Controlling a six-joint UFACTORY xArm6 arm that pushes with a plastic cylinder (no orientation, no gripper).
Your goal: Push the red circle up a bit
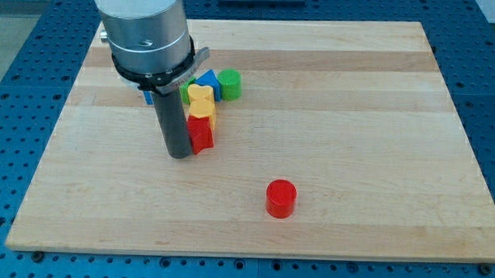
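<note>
The red circle (281, 198) is a short red cylinder lying alone on the wooden board (356, 93), towards the view's bottom, right of centre. My tip (179, 156) rests on the board well to the left of it and a little higher in the view. The tip touches or nearly touches the left side of a red block (201, 134), the lowest piece of a cluster. The red circle is apart from the tip and from every other block.
Above the red block lie a yellow block (202, 100), a green cylinder (230, 84), a blue block (207, 79) and another green piece (185, 93), partly hidden by the arm. A bit of blue (149, 97) shows left of the rod. The arm's grey body (144, 28) covers the board's upper left.
</note>
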